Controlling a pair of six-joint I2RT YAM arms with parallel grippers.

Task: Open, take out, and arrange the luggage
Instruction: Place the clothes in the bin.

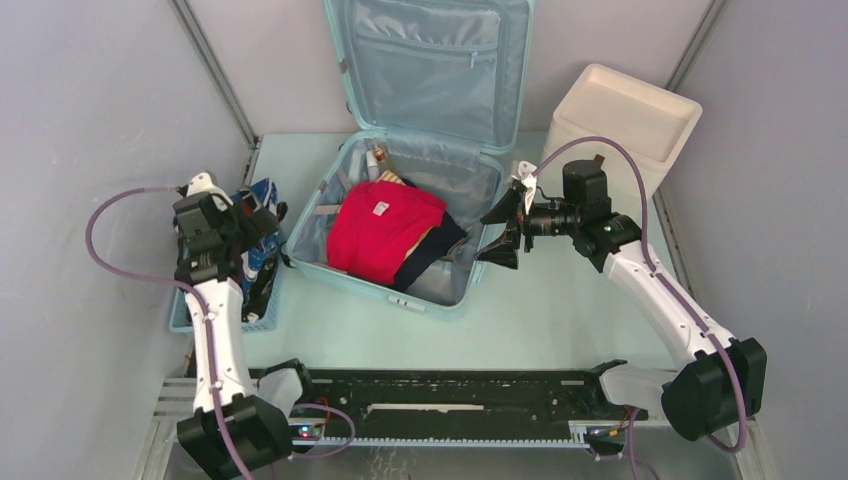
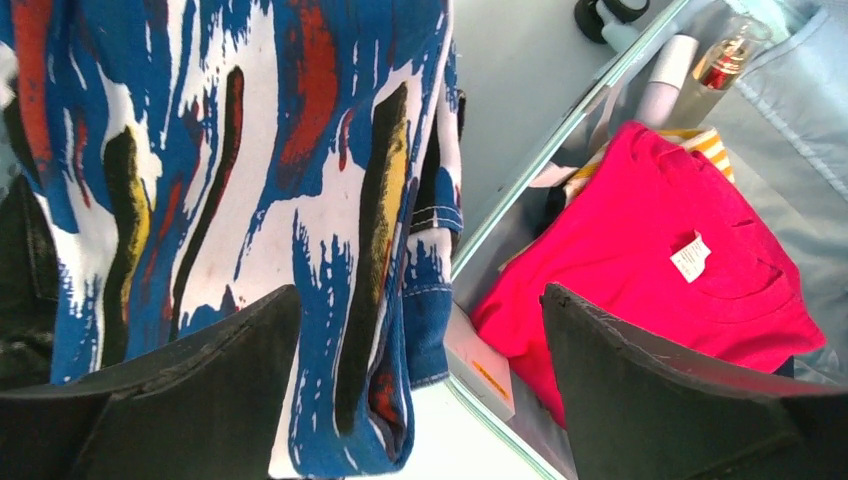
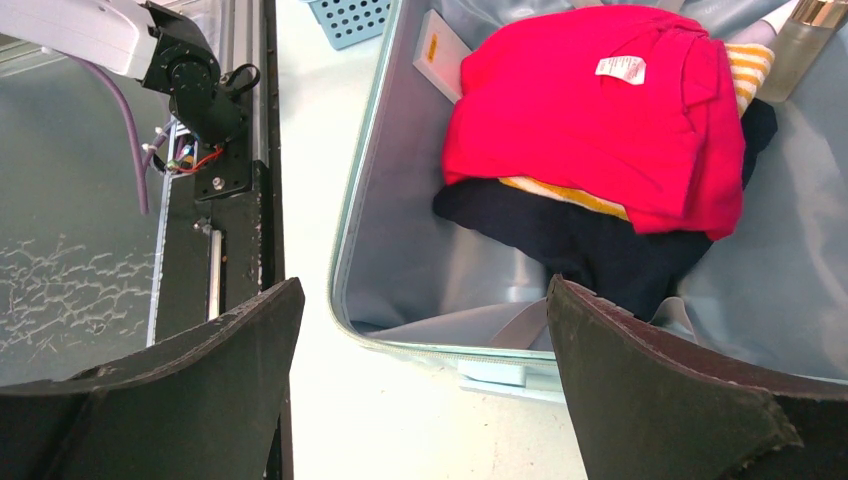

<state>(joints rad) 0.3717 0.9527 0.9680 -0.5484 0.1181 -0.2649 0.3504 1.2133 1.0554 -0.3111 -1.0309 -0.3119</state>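
- The left gripper (image 1: 248,222) hangs over a small blue basket (image 1: 185,322) at the table's left edge. Its jaws are spread wide and clamp nothing.
- A blue, white, red and yellow patterned garment (image 2: 250,190) drapes in the basket below the left fingers (image 2: 200,390). Only the left wrist view shows its print clearly.
- The luggage (image 1: 440,95) lies open mid-table, just right of the basket. Its lid stands up against the back wall and its base is flat on the table.
- From the left jaws the luggage sits to the right. Its near left rim runs just beside the hanging cloth.
- A folded red shirt (image 1: 385,230) tops the pile in the base, with a dark garment (image 1: 432,255) under its right side.
- The right wrist view best shows a yellow-and-white striped garment (image 3: 745,72) sandwiched between the red and the dark one.
- Bottles (image 2: 725,58) stand at the base's far left corner and are plainest in the left wrist view.
- The right gripper (image 1: 492,238) hovers over the base's right rim. Its jaws are wide apart and touch nothing, and the clothes lie just beyond the fingertips.
- A bare strip of table (image 1: 540,320) runs between the luggage's front wall and the black rail (image 1: 450,385).
- A cream-white box (image 1: 625,115) fills the far right corner, near the lid's right edge.
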